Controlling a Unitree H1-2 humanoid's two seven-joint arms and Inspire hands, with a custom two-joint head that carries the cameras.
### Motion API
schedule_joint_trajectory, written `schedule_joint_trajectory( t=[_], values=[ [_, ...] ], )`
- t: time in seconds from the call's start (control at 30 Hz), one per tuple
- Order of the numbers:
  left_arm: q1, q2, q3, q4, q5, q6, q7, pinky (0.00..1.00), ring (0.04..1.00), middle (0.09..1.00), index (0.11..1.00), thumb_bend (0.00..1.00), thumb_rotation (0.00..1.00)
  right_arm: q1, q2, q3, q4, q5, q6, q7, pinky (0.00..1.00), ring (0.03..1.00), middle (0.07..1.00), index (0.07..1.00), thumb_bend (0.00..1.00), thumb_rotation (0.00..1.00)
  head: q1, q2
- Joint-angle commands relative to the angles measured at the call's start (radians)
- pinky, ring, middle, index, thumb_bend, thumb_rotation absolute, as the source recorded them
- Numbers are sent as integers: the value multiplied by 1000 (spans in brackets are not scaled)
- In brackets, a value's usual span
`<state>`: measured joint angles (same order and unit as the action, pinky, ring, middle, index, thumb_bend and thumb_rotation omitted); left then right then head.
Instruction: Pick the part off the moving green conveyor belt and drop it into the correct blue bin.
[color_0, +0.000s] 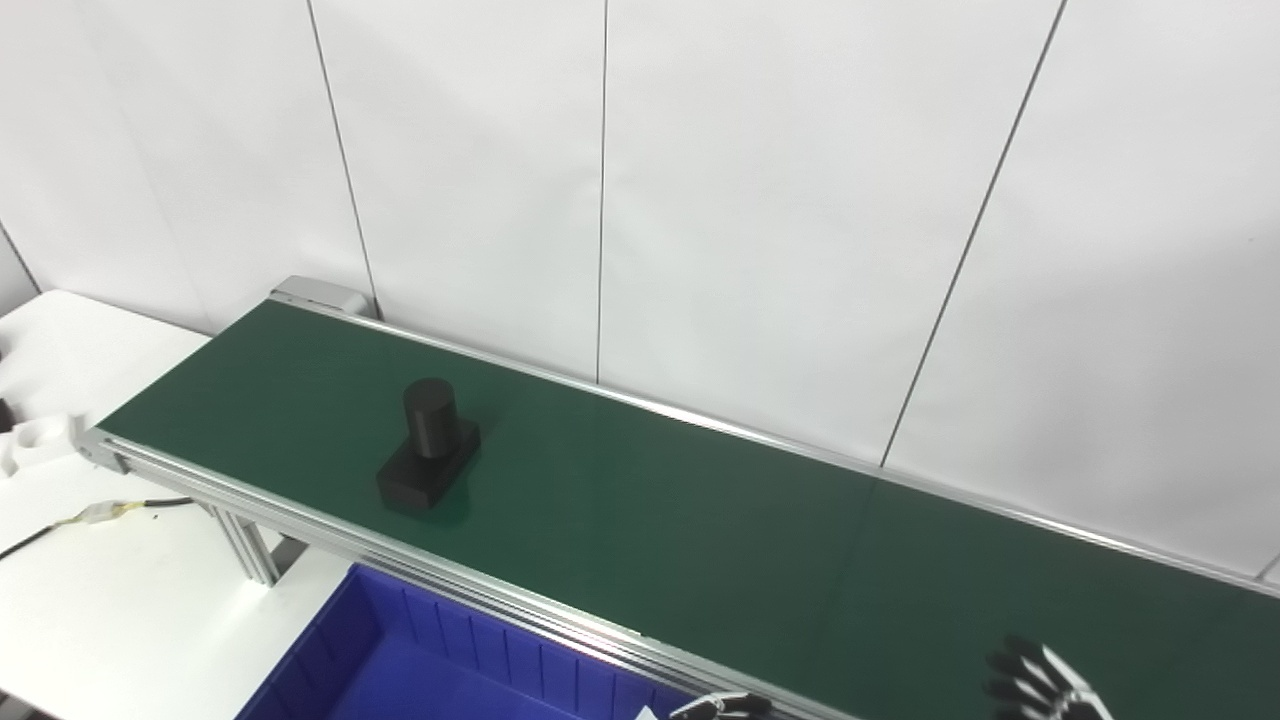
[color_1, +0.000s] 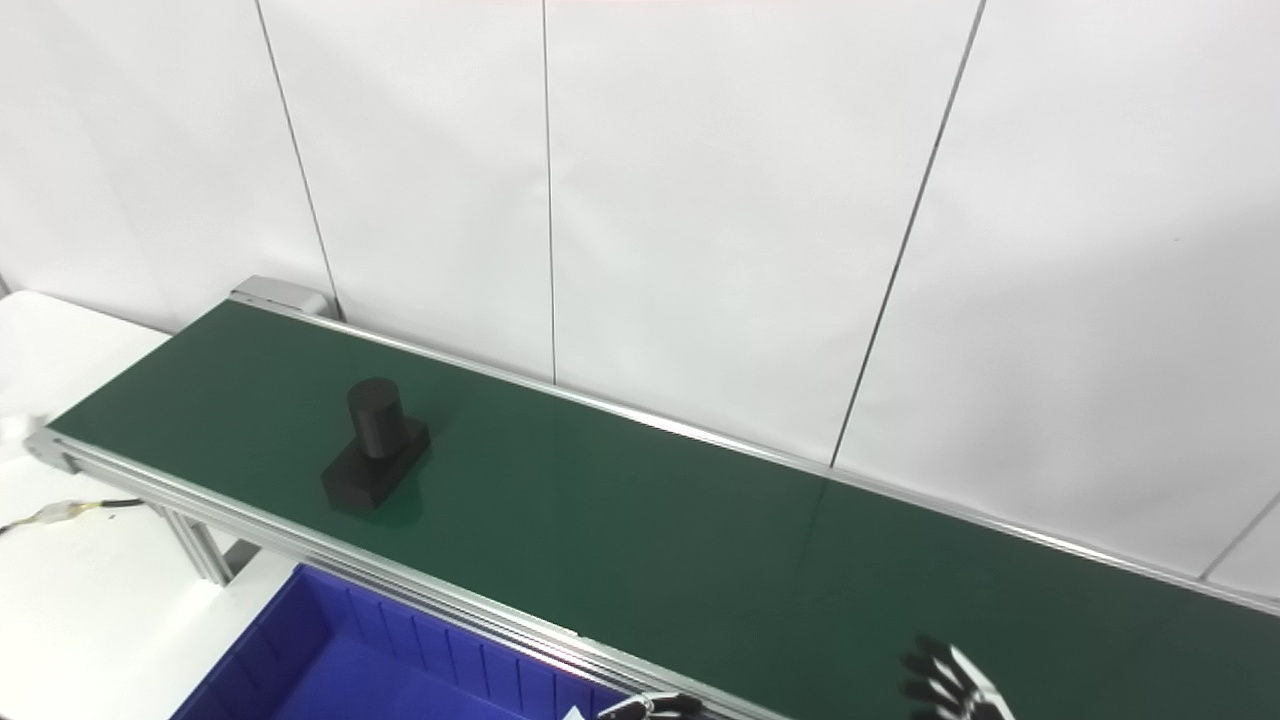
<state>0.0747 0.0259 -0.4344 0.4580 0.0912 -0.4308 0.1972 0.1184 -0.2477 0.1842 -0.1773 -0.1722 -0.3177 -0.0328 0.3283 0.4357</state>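
Observation:
A black part (color_0: 430, 445), a short cylinder standing on a flat block, sits on the green conveyor belt (color_0: 650, 520) toward its left end; it also shows in the right eye view (color_1: 375, 443). My right hand (color_0: 1040, 685) shows only its fingertips at the bottom edge, spread apart over the belt's right part, holding nothing and far from the part. My left hand (color_0: 722, 707) shows only a few fingertips at the bottom edge by the belt's near rail. A blue bin (color_0: 420, 660) stands below the belt's near side.
A white table (color_0: 100, 600) lies at the left with a cable (color_0: 90, 515) and a white foam piece (color_0: 35, 440). The aluminium belt frame (color_0: 300, 525) runs along the near edge. A white panelled wall stands behind.

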Motion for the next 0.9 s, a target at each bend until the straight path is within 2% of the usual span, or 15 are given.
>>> schedule_joint_trajectory(
  t=[0.0,0.13,0.43,0.73,0.87],
  values=[
    [-10,-3,-2,-36,-5,-39,3,639,693,751,790,911,591,-44,8,-18,-62,-1,53,27,659,766,824,862,543,717,-3,3],
    [-4,-1,-3,-47,-3,-39,5,641,693,753,788,908,588,-98,15,-21,-103,-14,125,69,670,784,838,875,553,725,-6,3],
    [15,9,-8,-79,0,-39,4,640,696,754,790,918,595,-227,46,-7,-86,-42,197,137,670,788,829,865,578,710,-9,6],
    [39,21,-13,-103,-4,-39,-5,645,710,759,793,916,591,-320,89,26,-48,-111,248,172,665,767,810,842,547,449,-13,7],
    [45,22,-11,-108,-13,-39,-13,646,711,759,788,922,589,-358,105,32,-10,-88,258,199,701,787,825,844,553,348,-14,8]
  ],
)
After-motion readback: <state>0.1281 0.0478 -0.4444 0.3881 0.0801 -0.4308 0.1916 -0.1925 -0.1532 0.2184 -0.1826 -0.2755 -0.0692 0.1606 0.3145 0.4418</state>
